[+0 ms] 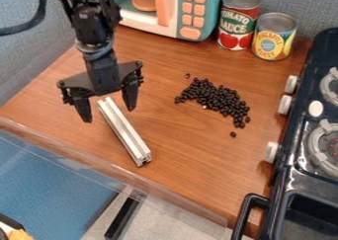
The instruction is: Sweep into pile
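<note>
Silvery bar [124, 130]: stiff, likely light, smooth enough to slip; I would take hold near mid-length, across its sides. It lies on the table [198, 160], apart from the loose beans [212, 98], its far end near my gripper [108, 114], fingers wide apart, holding nothing. Microwave [212, 9]: pink disc [145, 1] inside. Red can [237, 17] and yellow can [273, 36]: upright, closed, contents unseen.

On the red can [239, 20], the label is reading "TOMATO SAUCE", and on the yellow can [273, 37] just beside it, the label is saying "PINEAPPLE SLICES".
</note>
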{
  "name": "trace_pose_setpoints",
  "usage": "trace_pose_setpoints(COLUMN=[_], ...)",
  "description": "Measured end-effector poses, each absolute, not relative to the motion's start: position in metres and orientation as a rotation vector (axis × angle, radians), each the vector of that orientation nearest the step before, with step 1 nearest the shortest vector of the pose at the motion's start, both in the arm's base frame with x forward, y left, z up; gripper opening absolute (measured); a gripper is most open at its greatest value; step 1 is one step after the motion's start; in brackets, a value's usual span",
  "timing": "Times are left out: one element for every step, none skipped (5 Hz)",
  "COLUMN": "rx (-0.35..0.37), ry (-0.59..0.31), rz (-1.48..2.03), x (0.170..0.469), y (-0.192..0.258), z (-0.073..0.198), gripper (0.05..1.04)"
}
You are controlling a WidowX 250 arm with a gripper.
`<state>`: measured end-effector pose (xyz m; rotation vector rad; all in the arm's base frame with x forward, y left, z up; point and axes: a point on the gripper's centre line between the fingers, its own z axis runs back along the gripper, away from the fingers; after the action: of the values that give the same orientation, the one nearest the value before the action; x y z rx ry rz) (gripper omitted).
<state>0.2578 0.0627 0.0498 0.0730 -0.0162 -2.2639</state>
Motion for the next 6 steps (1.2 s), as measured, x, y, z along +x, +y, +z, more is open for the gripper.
trace_pose_setpoints(rx=[0.06, 0.044, 0.047, 0.059, 0.056, 0.07], ry=[0.014, 0.033, 0.035, 0.042, 0.06, 0.062], rz=[-2.24, -2.218, -2.202, -2.201, -2.194, -2.181], x=[0.258, 0.258, 0.261, 0.262, 0.26, 0.261], y=[0.065, 0.066, 0.066, 0.065, 0.064, 0.063], z=[0.038, 0.028, 0.027, 0.026, 0.019, 0.019], gripper=[1.0, 1.0, 1.0, 1.0, 0.973, 0.853])
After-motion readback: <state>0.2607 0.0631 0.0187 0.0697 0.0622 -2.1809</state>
